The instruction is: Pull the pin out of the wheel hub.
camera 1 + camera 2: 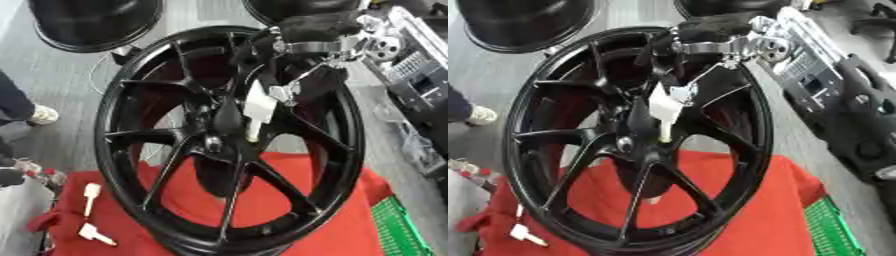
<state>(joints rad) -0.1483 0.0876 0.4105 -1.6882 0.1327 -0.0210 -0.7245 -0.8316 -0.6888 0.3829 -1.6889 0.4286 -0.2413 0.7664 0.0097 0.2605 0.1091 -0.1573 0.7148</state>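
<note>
Lying flat on the red cloth (350,225), the black wheel hub (229,140) carries a white pin (258,109), pinched by the right hand (282,65); two more pins (90,215) lie nearby.

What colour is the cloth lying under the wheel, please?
The cloth is red, plain with no pattern, showing best in the left eye view beneath the black wheel.

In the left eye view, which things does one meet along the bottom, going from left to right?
White pins lying on the cloth → red cloth under the black wheel → green basket.
</note>
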